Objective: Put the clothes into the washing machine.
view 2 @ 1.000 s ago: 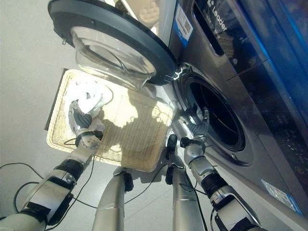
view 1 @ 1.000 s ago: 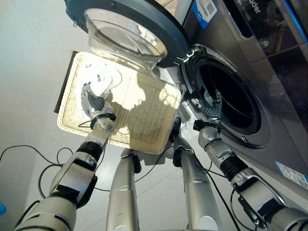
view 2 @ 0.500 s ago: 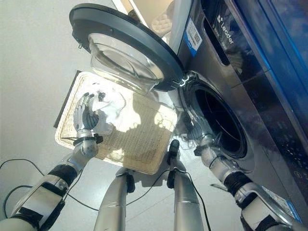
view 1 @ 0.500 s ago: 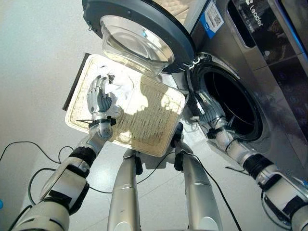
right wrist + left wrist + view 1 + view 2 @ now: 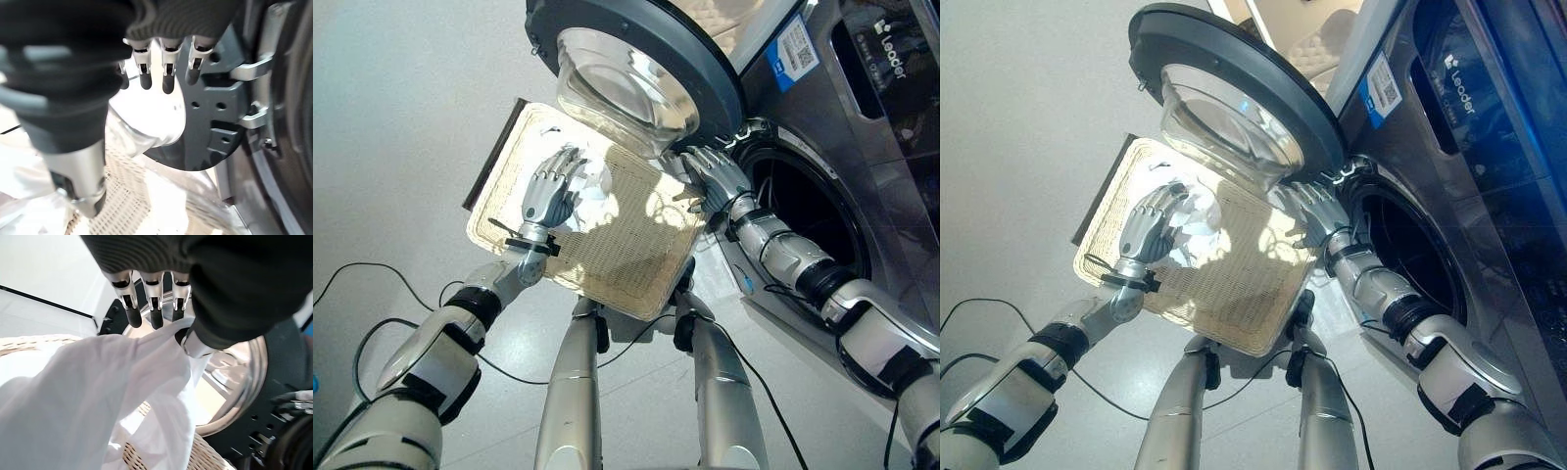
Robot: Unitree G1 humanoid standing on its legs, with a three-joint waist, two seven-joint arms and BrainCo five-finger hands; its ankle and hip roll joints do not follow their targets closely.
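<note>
A white cloth (image 5: 590, 188) hangs up out of the flat wicker basket (image 5: 636, 257) on the floor. My left hand (image 5: 548, 191) is raised over the basket's far left part. In the left wrist view the cloth (image 5: 98, 382) is pinched between the thumb (image 5: 190, 340) and the fingers. The washing machine's drum opening (image 5: 808, 230) is dark, and its round door (image 5: 705, 73) swings open over the basket. My right hand (image 5: 710, 176) is open, fingers straight, by the door hinge (image 5: 220, 112) at the basket's right corner.
The basket lies directly under the open door's glass bowl (image 5: 626, 83), close against the machine's front (image 5: 901, 127). Pale bare floor (image 5: 401, 117) stretches to the left of the basket.
My left hand has lifted from the basket floor with the white cloth. My right hand has come out of the drum opening to the door hinge. The camera has shifted.
</note>
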